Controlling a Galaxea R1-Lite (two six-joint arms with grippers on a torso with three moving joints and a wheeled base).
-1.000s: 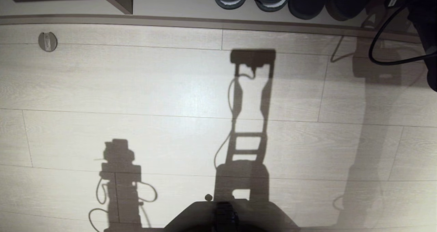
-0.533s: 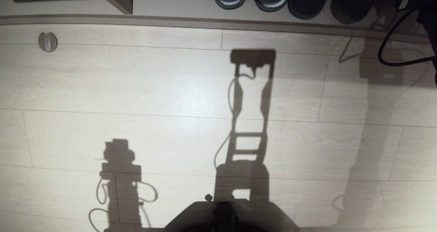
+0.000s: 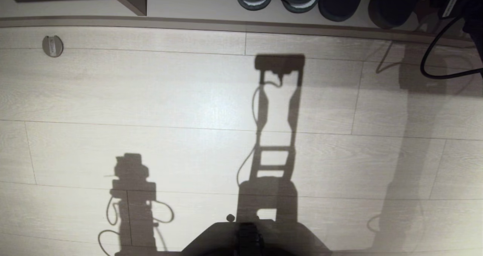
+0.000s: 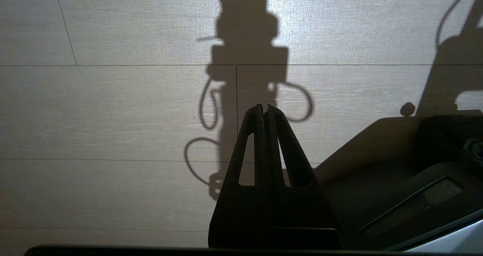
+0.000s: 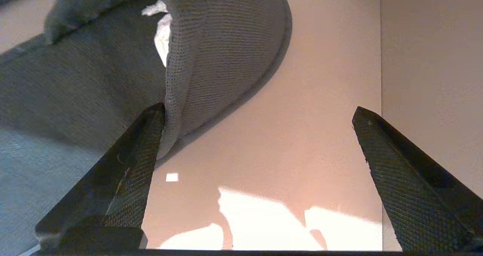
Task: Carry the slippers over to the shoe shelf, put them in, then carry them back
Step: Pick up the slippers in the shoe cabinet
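The right end effector [image 5: 258, 112] is hanging spread wide beside the slippers [image 5: 113, 60] in the shoe shelf [image 5: 313, 109] — the left end effector [image 4: 264, 108] is sitting pressed together.

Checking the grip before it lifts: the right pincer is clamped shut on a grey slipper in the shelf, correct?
Not quite. The right wrist view shows the right pincer wide open, one finger beside the grey slipper in the shelf, gripping nothing.

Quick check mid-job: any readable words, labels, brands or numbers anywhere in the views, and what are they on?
None can be read.
White tag on the arm near the slippers: print too small and blurred to read.
Round floor fitting: marking too blurred to read.
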